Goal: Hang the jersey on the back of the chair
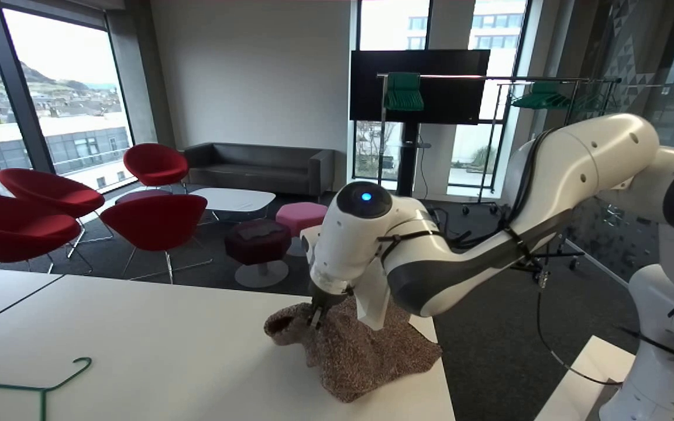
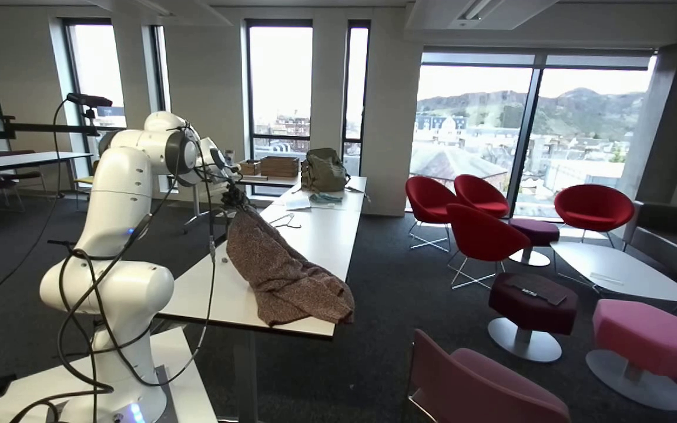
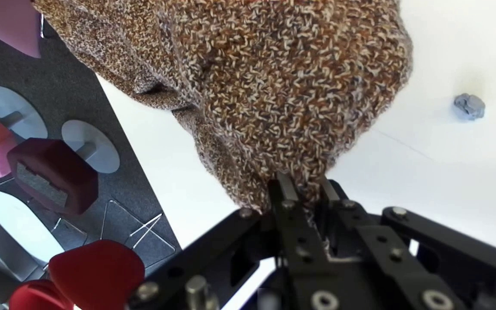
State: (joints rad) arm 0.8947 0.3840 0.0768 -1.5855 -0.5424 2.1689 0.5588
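The jersey [image 1: 375, 351] is a brown-mauve mottled knit. It lies partly on the white table, and its gripped end is raised. In an exterior view the jersey [image 2: 288, 276] slopes down from the gripper and its lower end hangs slightly over the table corner. My gripper [image 1: 318, 316] is shut on a fold of the jersey; in the wrist view the knit [image 3: 282, 86] passes between the fingertips [image 3: 305, 185]. The chair [image 2: 468, 382], with a dusky maroon back, stands on the floor beyond the table end. Part of it [image 3: 11, 23] shows at the wrist view's corner.
The white table [image 1: 167, 327] carries a green hanger [image 1: 44, 389], a small grey lump [image 3: 469, 106] and a backpack [image 2: 324, 170]. A dark maroon stool [image 2: 532, 302], a pink stool [image 2: 653, 338] and several red lounge chairs [image 2: 485, 232] stand on the floor beyond.
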